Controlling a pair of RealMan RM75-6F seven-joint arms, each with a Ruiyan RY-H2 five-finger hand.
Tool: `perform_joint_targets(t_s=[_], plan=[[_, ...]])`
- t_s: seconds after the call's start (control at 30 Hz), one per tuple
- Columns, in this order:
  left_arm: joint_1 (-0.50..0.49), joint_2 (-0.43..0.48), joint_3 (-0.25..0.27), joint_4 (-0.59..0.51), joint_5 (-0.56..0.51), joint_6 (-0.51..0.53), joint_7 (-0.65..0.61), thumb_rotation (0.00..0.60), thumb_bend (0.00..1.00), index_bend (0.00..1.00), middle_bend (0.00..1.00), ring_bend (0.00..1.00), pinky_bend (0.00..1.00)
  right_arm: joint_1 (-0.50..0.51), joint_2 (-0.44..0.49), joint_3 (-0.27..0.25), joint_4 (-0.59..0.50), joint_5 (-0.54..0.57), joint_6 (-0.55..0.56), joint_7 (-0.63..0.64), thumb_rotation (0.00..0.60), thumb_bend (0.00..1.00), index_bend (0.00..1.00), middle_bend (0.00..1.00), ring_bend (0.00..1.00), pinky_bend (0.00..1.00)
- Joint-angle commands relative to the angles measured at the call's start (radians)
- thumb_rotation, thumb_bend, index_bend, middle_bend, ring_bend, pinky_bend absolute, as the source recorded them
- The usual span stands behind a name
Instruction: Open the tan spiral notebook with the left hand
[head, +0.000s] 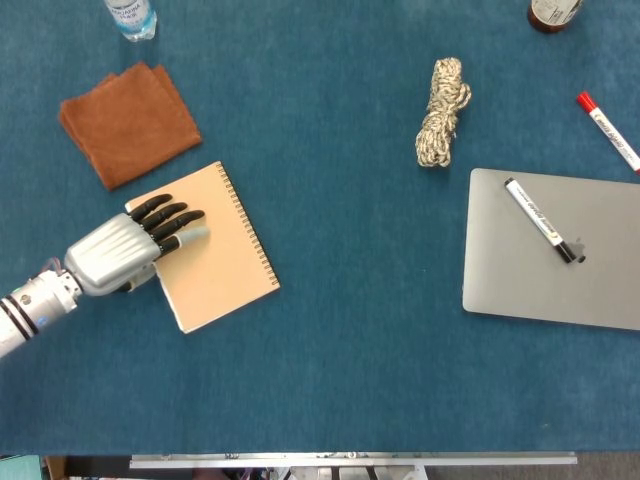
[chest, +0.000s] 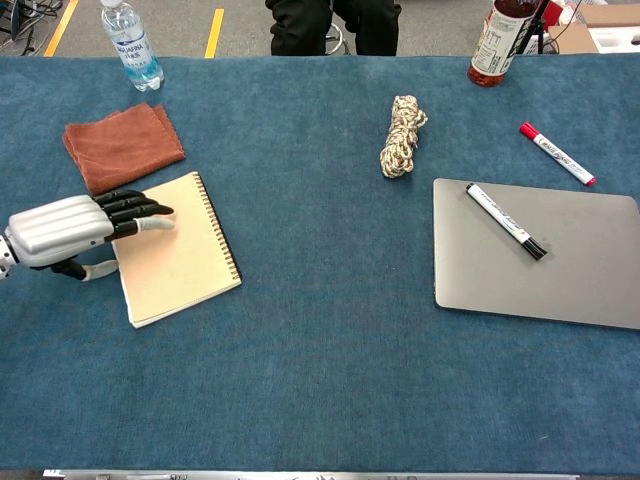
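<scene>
The tan spiral notebook (head: 220, 255) (chest: 185, 252) lies shut and flat on the blue table, its wire spine along the right edge, turned a little counter-clockwise. My left hand (head: 125, 250) (chest: 75, 228) rests flat on the notebook's left part, fingers stretched out over the cover and pointing right. The thumb sits by the notebook's left edge in the chest view; whether it catches the cover I cannot tell. My right hand is in neither view.
A brown cloth (head: 128, 122) (chest: 122, 146) lies just behind the notebook, a water bottle (chest: 130, 45) further back. A rope bundle (head: 442, 111) sits mid-table. At right lies a grey laptop (head: 590, 270) with a black marker (head: 543, 220) on it, beside a red marker (head: 607, 132).
</scene>
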Motion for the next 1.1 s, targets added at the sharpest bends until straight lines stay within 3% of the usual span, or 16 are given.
perform_joint_targets(t_s=[0.03, 0.33, 0.7, 1.1], plan=[[-0.007, -0.004, -0.01, -0.028, -0.012, -0.016, -0.01, 0.6, 0.02, 0.07, 0.0, 0.0, 0.0, -0.002, -0.001, 0.001, 0.003, -0.001, 0.004, 0.004, 0.6, 0.12, 0.32, 0.32, 0.24, 0.29], [-0.026, 0.015, -0.056, -0.153, -0.063, -0.034, -0.068, 0.6, 0.03, 0.14, 0.0, 0.0, 0.0, -0.006, -0.005, 0.002, 0.014, 0.001, 0.008, 0.015, 0.6, 0.12, 0.32, 0.32, 0.24, 0.29], [-0.072, 0.063, -0.099, -0.363, -0.096, -0.084, -0.04, 0.6, 0.03, 0.26, 0.0, 0.0, 0.0, -0.011, -0.008, 0.006, 0.019, -0.001, 0.019, 0.023, 0.6, 0.12, 0.32, 0.32, 0.23, 0.29], [-0.126, 0.151, -0.137, -0.63, -0.142, -0.18, -0.011, 0.6, 0.13, 0.41, 0.0, 0.0, 0.0, -0.014, -0.015, 0.01, 0.038, 0.001, 0.024, 0.042, 0.6, 0.12, 0.32, 0.32, 0.22, 0.29]])
